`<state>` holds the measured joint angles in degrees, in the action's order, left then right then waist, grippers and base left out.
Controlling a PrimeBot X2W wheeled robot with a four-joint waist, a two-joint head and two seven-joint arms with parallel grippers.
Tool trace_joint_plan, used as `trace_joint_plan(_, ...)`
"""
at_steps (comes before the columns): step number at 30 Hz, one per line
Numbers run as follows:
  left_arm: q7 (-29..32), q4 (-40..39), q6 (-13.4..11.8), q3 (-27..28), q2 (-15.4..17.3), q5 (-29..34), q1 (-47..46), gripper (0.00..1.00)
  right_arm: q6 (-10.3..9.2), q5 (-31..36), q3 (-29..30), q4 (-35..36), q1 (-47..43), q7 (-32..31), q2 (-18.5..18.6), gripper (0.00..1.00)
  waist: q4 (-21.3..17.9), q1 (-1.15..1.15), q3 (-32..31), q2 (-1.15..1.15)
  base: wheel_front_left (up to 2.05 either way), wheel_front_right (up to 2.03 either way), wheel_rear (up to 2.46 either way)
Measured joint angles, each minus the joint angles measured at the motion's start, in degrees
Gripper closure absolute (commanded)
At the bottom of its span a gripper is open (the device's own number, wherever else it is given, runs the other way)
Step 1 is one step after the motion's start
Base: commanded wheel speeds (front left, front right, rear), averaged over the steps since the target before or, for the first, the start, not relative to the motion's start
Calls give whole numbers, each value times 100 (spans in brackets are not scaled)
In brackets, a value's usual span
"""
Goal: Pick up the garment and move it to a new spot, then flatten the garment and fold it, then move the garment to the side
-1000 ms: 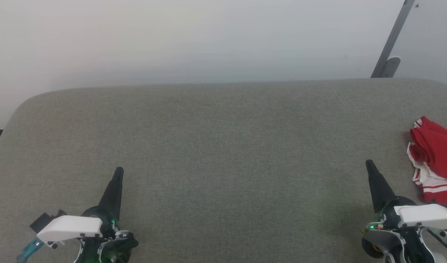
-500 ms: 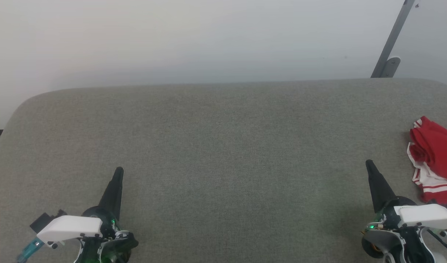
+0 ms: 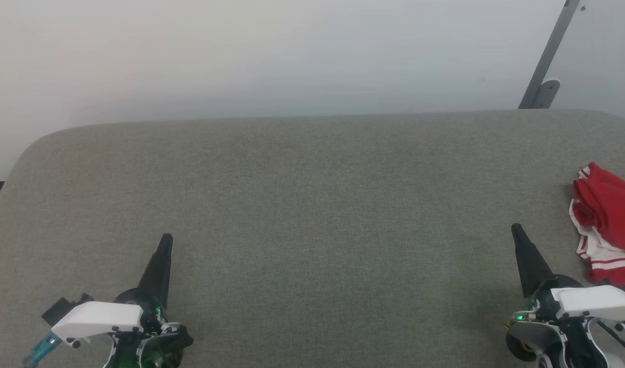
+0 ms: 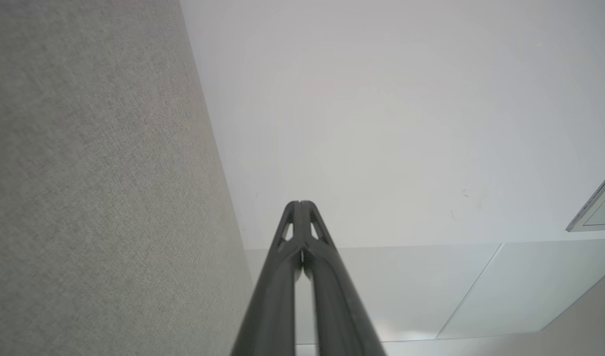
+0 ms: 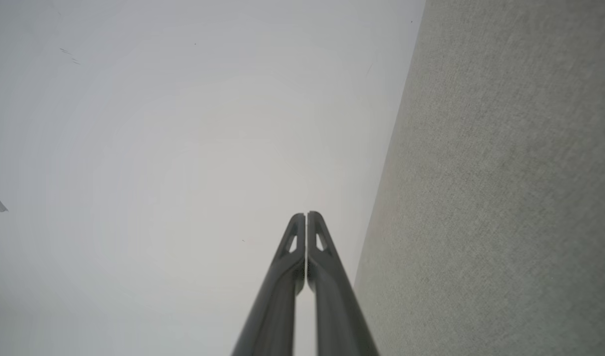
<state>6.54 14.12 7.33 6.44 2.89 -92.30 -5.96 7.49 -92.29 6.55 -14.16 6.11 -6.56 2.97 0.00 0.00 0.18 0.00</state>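
**At the worktop's right side: garment lying free, both jaws together**

Toward the right side of the grey fabric worktop (image 3: pixel 312 194), the garment (image 3: pixel 606 214) sits bunched, red body over white striped trim, cut off by the edge of my head view. I can't judge whether that's a loose heap awaiting pickup or a folded piece parked aside. The left gripper (image 3: pixel 166 237) and right gripper (image 3: pixel 516 228) hover over the worktop's near side, jaws pressed together and holding nothing. I read it as a parked pose that leaves the worktop's middle free. The head view gives me the garment and the spacing. The wrist views add the tips meeting flush, with the worktop running up to a pale wall (image 4: pixel 381 123).
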Motion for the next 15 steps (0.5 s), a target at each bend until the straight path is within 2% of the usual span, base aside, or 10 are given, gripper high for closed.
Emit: trace_joint_plan(15, 0, 0, 0, 0, 0, 0, 0, 100, 0, 0, -1, 0, 0, 0, 0, 100, 0, 0, 0, 0, 0, 0, 0)
